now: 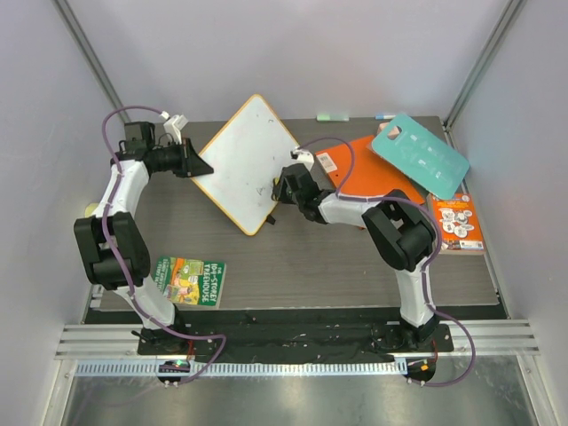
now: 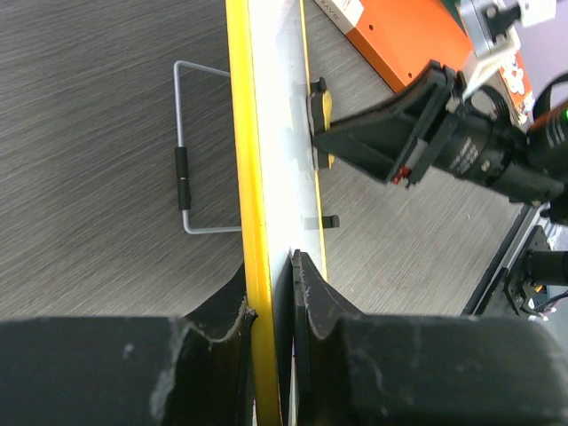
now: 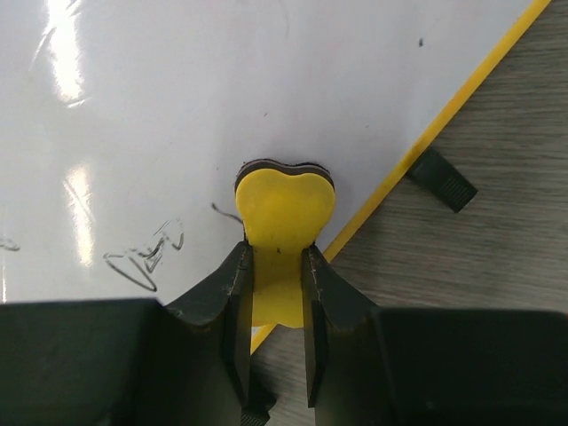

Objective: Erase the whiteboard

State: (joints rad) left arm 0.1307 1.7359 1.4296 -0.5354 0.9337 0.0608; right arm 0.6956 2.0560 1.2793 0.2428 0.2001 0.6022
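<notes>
Left arm (image 1: 120,191), jaws on whiteboard (image 1: 244,164) rim; right arm (image 1: 355,211), jaws on yellow eraser (image 3: 284,209)

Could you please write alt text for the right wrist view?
The right gripper, its black jaws shut, holds a small yellow heart-shaped eraser against a glossy white whiteboard with a thin yellow rim. Faint black scribbles show left of the eraser; a small black clip lies on the grey table.

Orange book (image 1: 382,177) lay flat on the dark table (image 1: 311,266), far right, with teal card (image 1: 419,155) tilted over its right corner. Small orange-and-white book (image 1: 458,224) sat by right edge. Green paperback (image 1: 189,280) lay near-left, well apart.
</notes>
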